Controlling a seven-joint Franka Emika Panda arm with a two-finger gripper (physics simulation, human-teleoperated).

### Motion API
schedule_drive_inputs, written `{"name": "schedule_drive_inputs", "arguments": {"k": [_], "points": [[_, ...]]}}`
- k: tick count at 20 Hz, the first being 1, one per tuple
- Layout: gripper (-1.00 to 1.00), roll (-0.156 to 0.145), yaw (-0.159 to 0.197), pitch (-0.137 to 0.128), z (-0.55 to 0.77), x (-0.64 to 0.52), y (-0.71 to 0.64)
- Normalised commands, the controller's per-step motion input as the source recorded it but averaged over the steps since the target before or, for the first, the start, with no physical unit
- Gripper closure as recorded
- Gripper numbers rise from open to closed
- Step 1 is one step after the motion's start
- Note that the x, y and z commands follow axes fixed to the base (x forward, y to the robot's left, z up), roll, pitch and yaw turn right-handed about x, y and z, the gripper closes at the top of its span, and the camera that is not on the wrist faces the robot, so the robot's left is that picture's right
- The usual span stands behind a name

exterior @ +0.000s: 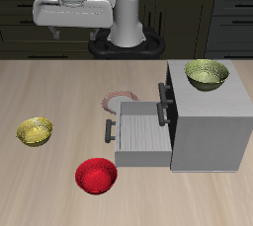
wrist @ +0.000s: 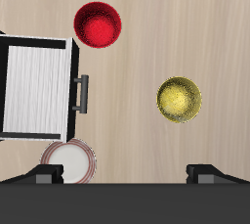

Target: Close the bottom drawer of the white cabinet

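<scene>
The white cabinet (exterior: 210,121) stands on the table with its bottom drawer (exterior: 140,133) pulled out towards the middle of the table. The drawer is a shallow light-grey tray with a dark bar handle (exterior: 111,129) on its front panel. The wrist view shows the open drawer (wrist: 37,89) and its handle (wrist: 83,92) from above. My gripper (exterior: 71,25) hangs high above the table's back part, well away from the drawer and touching nothing. In the wrist view the gripper (wrist: 125,174) is open and empty, with its fingertips (wrist: 43,173) wide apart.
A red bowl (exterior: 96,175) (wrist: 98,23) sits near the drawer's front corner, towards the table's front edge. A yellow bowl (exterior: 35,131) (wrist: 180,99) lies farther out on the table. A white plate (exterior: 119,100) (wrist: 69,161) sits behind the drawer. An olive bowl (exterior: 206,73) rests on the cabinet top.
</scene>
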Motion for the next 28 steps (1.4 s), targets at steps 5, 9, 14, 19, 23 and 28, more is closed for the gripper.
{"name": "schedule_drive_inputs", "arguments": {"k": [5, 9, 14, 19, 23, 28], "points": [[-1.00, 0.050, 0.079, 0.001, -0.04, 0.32, -0.02], [-1.00, 0.033, 0.006, 0.012, -0.02, 0.30, 0.01], [-1.00, 0.038, 0.032, 0.024, -0.12, 0.28, 0.04], [-1.00, 0.028, 0.027, 0.006, -0.05, 0.17, 0.04], [-1.00, 0.016, 0.102, -0.014, 0.04, 0.08, 0.00], [-1.00, -0.041, 0.320, 0.038, -0.15, -0.05, -0.14]]}}
